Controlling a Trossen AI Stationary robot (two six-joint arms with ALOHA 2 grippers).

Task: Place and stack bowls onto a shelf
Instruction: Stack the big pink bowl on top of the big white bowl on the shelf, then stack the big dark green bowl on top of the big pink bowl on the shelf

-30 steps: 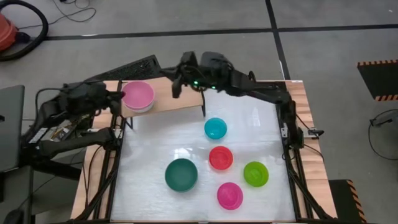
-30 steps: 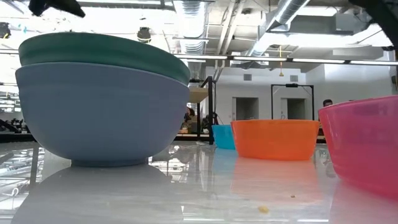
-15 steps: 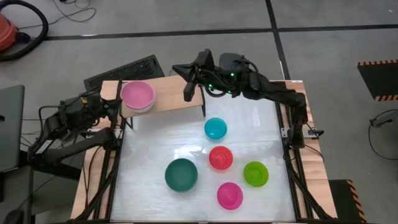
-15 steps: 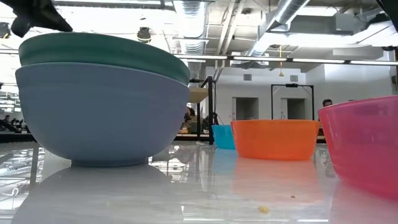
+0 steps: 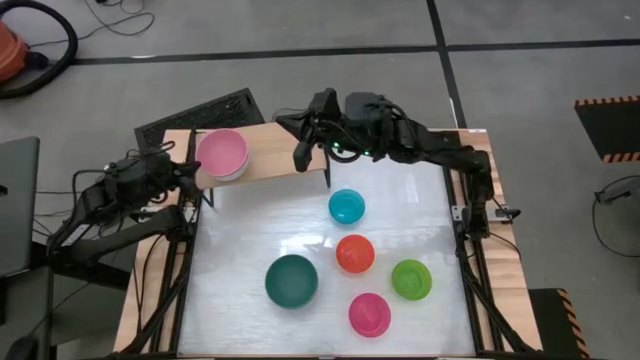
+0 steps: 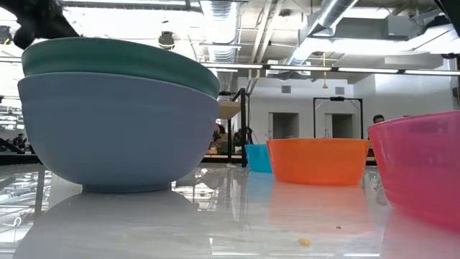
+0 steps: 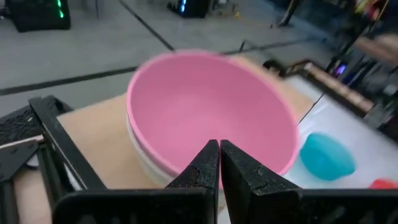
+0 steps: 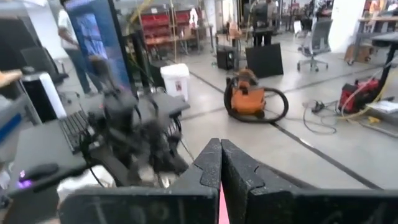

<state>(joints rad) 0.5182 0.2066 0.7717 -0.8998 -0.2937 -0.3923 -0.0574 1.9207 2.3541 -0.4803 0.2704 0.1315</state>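
Note:
The light-wood shelf (image 5: 272, 152) stands at the table's far left. A pale pink bowl (image 5: 222, 151) (image 7: 211, 109) sits nested in a white bowl (image 7: 147, 164) on the shelf's left end. My left gripper (image 5: 188, 170) (image 7: 219, 147) is shut and hovers just left of that stack, pointing at it. My right gripper (image 5: 299, 157) (image 8: 220, 147) is shut above the shelf's right part. A dark green bowl (image 5: 292, 281) (image 6: 118, 57) rests inside a light blue bowl (image 6: 118, 129) on the table.
On the white tabletop stand a cyan bowl (image 5: 347, 206), a red bowl (image 5: 355, 253), a lime green bowl (image 5: 411, 278) and a magenta bowl (image 5: 369, 314). Wooden rails (image 5: 490, 210) run along both table sides. A black mesh-like panel lies behind the shelf.
My left gripper drew back from the pink bowl toward the table's left edge, then eased a little back toward it, staying shut. My right gripper moved over the shelf toward the table's right and slightly nearer. No bowl has moved.

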